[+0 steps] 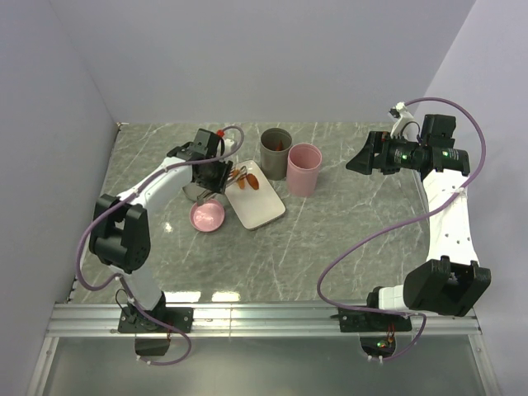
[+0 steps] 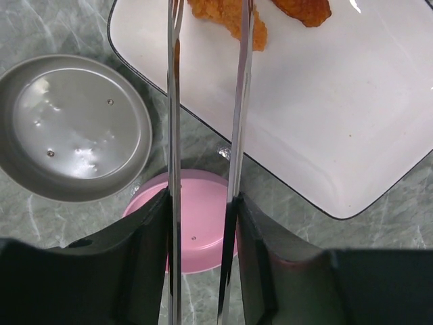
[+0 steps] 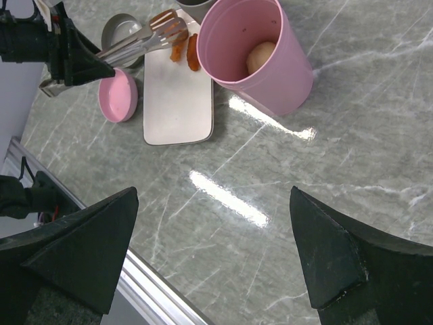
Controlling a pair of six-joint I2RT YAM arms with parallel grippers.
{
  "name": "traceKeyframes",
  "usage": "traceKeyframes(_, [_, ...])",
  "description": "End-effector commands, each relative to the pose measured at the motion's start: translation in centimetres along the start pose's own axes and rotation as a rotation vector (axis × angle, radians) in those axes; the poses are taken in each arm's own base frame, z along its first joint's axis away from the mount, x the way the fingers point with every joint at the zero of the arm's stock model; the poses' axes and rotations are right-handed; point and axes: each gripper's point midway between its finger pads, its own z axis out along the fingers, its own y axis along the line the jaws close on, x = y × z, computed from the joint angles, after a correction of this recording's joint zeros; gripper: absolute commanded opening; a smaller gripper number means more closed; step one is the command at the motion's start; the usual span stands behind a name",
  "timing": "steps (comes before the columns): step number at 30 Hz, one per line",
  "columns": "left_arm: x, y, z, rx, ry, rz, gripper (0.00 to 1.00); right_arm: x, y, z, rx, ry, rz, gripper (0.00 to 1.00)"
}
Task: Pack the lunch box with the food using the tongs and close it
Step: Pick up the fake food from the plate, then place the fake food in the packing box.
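My left gripper (image 1: 216, 171) (image 2: 203, 227) is shut on the tongs (image 2: 174, 128), one silver arm against each finger. The tong tips (image 3: 169, 30) reach over the white tray's far end and straddle an orange-brown piece of food (image 2: 226, 17) (image 1: 244, 180). A second piece (image 2: 304, 8) lies beside it. The lunch box (image 1: 275, 152), a dark grey canister, stands open behind the tray. Its grey lid (image 2: 74, 125) (image 3: 120, 30) lies hollow side up to the left of the tray. My right gripper (image 1: 363, 158) (image 3: 214, 196) hangs open above bare table, far right.
The white tray (image 1: 262, 206) (image 2: 325, 115) lies slantwise. A pink cup (image 1: 304, 170) (image 3: 257, 61) with a round beige item inside stands next to the canister. A pink lid (image 1: 208, 217) (image 2: 199, 233) lies under my left gripper. A metal rail (image 1: 264, 318) runs along the near edge.
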Motion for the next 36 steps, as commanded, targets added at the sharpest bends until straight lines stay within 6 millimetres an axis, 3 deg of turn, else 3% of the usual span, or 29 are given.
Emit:
traceKeyframes(1, [-2.4,0.0,-3.0,-0.009,-0.106,0.009,0.35,-0.6,0.4,-0.4,-0.007,-0.023,-0.021,1.0])
traceKeyframes(6, [-4.5,0.1,-5.3,-0.012,-0.18,0.014,0.21,-0.6,0.4,-0.5,-0.005,-0.024,-0.022,1.0])
traceKeyframes(12, [-6.7,-0.1,-8.2,0.0,-0.252,0.024,0.1,-0.6,0.5,-0.5,-0.008,-0.025,-0.022,1.0])
traceKeyframes(21, [-12.2,-1.9,-14.5,0.049,-0.454,0.104,0.08,-0.7,0.7,-0.5,-0.019,-0.027,-0.023,1.0])
traceKeyframes(24, [-13.6,-3.2,-15.3,0.074,-0.482,0.162,0.08,-0.6,0.6,-0.4,-0.017,-0.028,-0.02,1.0])
traceKeyframes(29, [-14.7,-6.0,-13.9,0.119,-0.48,0.223,0.1,-0.7,0.5,-0.4,-0.014,-0.026,-0.019,1.0])
traceKeyframes(36, [-16.4,-7.2,-11.1,0.151,-0.471,0.21,0.11,-0.5,0.3,-0.4,-0.007,-0.022,-0.017,1.0])
